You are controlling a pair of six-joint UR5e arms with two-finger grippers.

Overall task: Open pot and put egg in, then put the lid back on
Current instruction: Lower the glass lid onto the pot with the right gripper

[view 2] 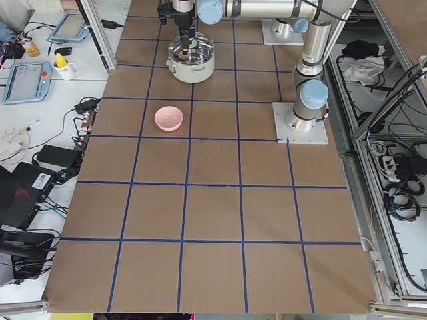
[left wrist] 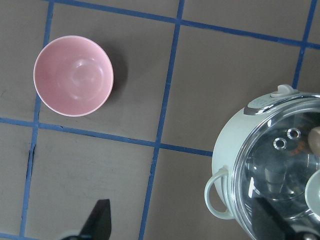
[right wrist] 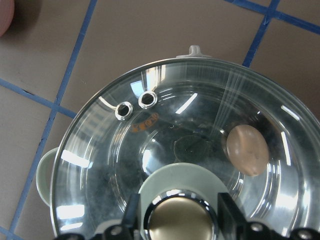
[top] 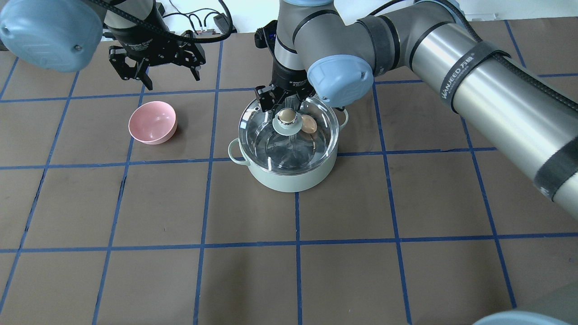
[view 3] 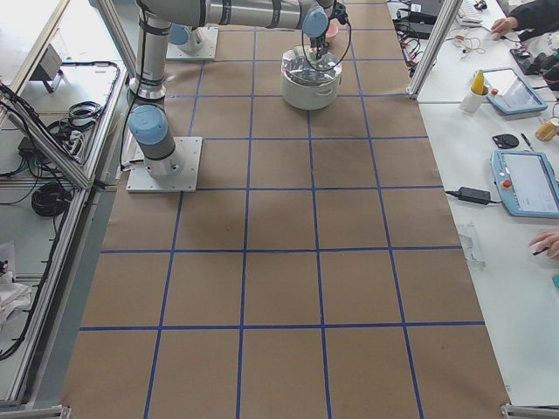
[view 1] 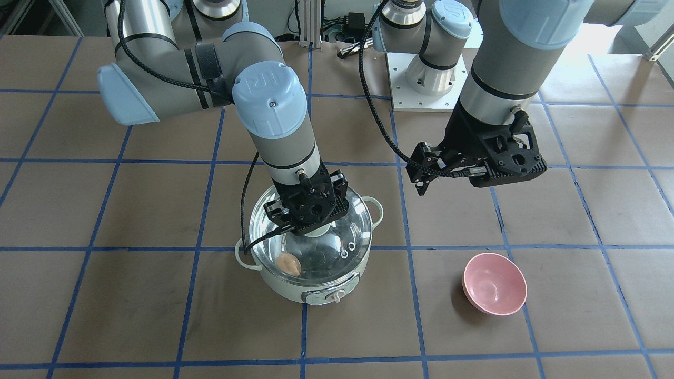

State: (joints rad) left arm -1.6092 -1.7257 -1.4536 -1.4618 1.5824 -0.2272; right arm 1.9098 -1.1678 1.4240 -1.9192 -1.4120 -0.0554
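The mint-green pot (view 1: 316,292) stands mid-table with the clear glass lid (view 1: 337,252) seated on its rim. The tan egg (view 1: 289,264) lies inside on the steel bottom, seen through the glass in the overhead view (top: 309,123) and the right wrist view (right wrist: 247,149). My right gripper (top: 285,101) hangs over the lid's beige knob (top: 287,118); its fingers stand open on either side of the knob (right wrist: 180,220). My left gripper (top: 172,81) is open and empty, raised above the table behind the pink bowl.
A pink bowl (top: 152,122) sits empty on the table to the pot's left in the overhead view, also in the left wrist view (left wrist: 73,75). Blue tape lines grid the brown table. The right arm's links span over the table's right half.
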